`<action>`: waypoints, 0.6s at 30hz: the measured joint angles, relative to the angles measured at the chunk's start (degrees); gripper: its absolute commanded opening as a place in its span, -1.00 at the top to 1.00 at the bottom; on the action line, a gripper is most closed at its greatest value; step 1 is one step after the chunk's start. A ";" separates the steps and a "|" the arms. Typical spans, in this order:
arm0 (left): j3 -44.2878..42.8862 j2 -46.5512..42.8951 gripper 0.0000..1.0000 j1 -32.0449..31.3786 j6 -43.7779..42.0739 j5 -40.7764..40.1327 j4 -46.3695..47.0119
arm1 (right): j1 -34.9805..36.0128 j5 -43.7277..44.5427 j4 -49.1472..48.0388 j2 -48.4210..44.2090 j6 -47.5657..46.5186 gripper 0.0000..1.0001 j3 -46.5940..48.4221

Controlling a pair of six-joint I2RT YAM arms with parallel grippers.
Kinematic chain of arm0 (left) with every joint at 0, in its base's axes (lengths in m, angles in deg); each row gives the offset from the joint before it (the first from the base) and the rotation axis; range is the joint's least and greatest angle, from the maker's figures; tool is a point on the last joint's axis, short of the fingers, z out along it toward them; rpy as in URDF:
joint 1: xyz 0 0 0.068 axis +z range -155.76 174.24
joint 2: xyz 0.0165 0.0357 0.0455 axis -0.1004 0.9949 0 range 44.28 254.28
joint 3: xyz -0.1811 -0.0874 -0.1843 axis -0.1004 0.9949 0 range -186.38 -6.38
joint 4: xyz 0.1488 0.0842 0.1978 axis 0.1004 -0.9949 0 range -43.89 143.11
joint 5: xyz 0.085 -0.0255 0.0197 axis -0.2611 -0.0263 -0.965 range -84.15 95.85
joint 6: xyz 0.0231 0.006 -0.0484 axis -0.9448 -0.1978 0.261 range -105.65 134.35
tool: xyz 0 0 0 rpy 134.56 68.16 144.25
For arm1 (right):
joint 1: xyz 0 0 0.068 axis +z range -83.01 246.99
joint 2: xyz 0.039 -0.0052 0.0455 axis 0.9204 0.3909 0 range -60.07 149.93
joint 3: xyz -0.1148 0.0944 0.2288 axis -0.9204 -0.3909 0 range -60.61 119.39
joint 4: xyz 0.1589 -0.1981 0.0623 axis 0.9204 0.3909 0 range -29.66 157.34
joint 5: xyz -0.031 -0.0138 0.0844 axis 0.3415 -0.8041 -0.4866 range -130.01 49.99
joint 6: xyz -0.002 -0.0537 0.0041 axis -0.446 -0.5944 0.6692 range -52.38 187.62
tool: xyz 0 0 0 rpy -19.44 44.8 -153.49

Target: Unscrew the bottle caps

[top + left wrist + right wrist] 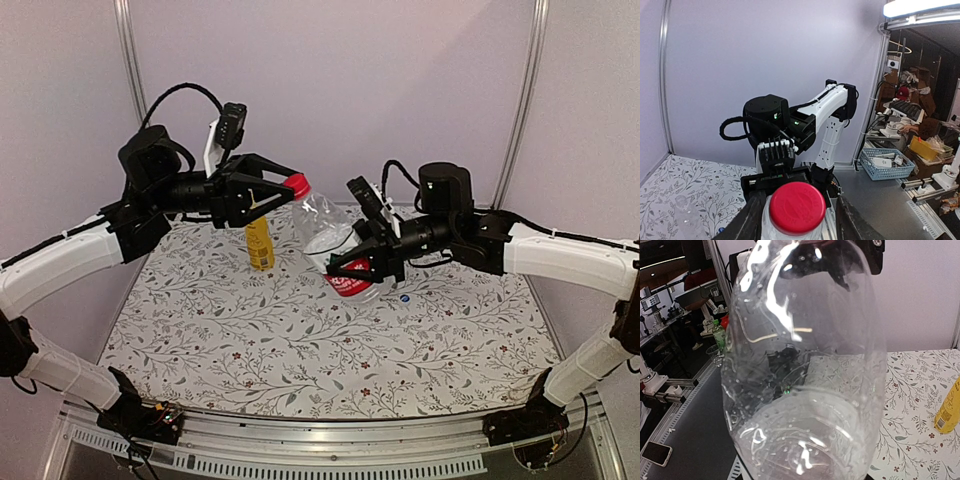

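Reading the scene big to small.

Worktop (300, 350): floral cloth, fills the lower half of the overhead view.

Clear bottle (322, 228): off the worktop, centre of the overhead view, tilted with its neck up-left and its base down-right. Right jaws are clamped on the lower body at the red label (350, 283). In the right wrist view the bottle wall fills about the middle half of the frame. Droplets show on the inside wall; I cannot tell how much liquid is in it. Judged light. The wall is thin clear plastic, so judged soft and smooth. It will likely dent under squeeze, and it could spin in the clamp once torque comes on. The best hold looks like the present one, low by the label and base where the shape is stiffer, not mid-wall.

Yellow bottle (260, 245): upright on the worktop, left of centre overhead, apart from the clear bottle. It looks filled with yellow liquid, so judged heavier and firmer to hold. Its top sits behind the left jaws in that view, so the cap is unreadable.

Red cap (297, 184): on the clear bottle's neck, bottom centre of the left wrist view. Left jaws straddle it, one finger each side, standing apart. A gap shows to the right of the cap in that view, and no clamp is visible. The cap is small and judged rigid. Grip it on opposite sides of the skirt, not on the top face.

Blue speck (404, 298): on the worktop, right of the bottle, too small to identify.
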 measured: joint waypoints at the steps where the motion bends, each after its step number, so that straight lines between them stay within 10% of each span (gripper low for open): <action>1: 0.00 0.07 -0.03 0.00 0.02 0.04 0.11 | 0.00 0.07 0.00 0.04 0.00 0.38 0.00; 18: -0.66 1.29 0.02 -0.07 0.17 0.35 0.31 | 0.00 0.48 0.02 0.59 0.04 0.38 0.00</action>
